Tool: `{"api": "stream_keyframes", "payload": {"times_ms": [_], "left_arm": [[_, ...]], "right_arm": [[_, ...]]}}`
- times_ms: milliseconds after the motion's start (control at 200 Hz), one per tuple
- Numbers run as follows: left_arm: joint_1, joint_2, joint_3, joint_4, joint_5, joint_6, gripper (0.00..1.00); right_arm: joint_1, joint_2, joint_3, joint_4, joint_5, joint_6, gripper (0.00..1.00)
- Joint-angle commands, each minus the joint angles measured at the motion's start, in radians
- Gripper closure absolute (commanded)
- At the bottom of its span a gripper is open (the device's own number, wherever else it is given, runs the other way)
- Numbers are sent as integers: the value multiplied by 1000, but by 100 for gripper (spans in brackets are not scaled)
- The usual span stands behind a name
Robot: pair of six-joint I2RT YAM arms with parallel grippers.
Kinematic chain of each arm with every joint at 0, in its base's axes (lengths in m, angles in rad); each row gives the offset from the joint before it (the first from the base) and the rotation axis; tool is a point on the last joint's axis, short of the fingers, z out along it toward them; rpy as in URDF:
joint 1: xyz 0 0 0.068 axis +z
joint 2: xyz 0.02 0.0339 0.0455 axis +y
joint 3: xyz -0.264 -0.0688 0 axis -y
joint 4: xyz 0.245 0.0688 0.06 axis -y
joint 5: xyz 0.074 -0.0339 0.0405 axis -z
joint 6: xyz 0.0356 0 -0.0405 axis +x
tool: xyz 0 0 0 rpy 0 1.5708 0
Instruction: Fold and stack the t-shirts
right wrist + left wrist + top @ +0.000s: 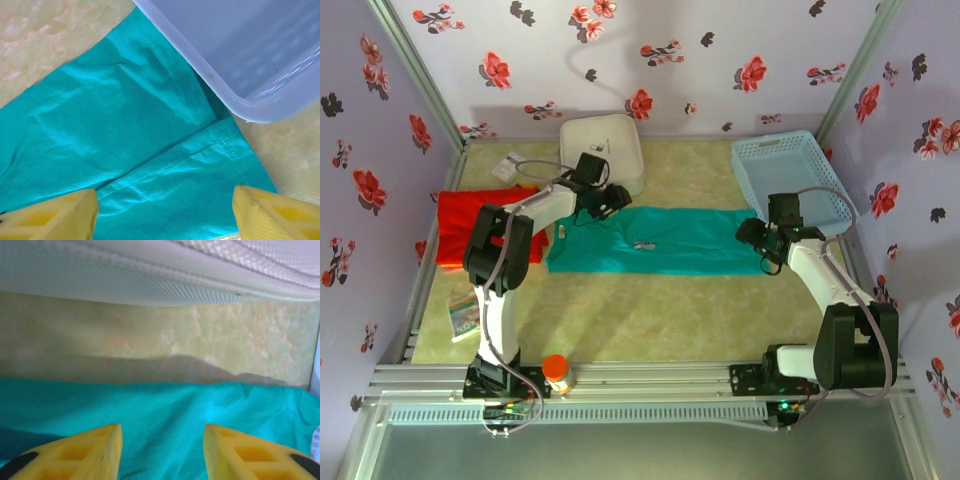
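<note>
The teal shirt (650,240) is lying flat across the middle of the surface (640,320), its long axis running left to right, so one end is falling to each arm. The left tool (603,203) is hanging over the shirt's far side, well in from the left end. In its wrist view the two yellow fingers are standing partly apart with cloth spread flat beneath them and nothing pinched between them. The cloth's far edge is lying just ahead, with a strip of bare surface and then the box (150,270) beyond. The right tool (760,248) is hanging over the right end, fingers spread wide over a stitched hem and gripping nothing, and the basket (240,55) is sitting with its corner right at the cloth's edge.

The red shirt (470,215) is lying at the left side, beside the left arm (which is hiding whether the two shirts are touching).

I judge that the fold is turning on this pairing. Each tool is nearer to its own end of the far long edge, so both would be lowering, pinching there, and drawing that edge toward the near side together.
</note>
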Motion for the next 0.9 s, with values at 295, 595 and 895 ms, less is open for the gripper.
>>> {"api": "stream_keyframes", "payload": {"times_ms": [295,595,895], "left_arm": [[-3,-320,-171,-344,-199,248,43],[-2,-319,-230,-484,-243,292,43],[-21,-85,-57,-565,-210,347,44]], "right_arm": [[125,315,245,7,11,-68,37],[146,595,420,-77,77,-72,58],[193,641,420,-204,143,-82,69]]}}
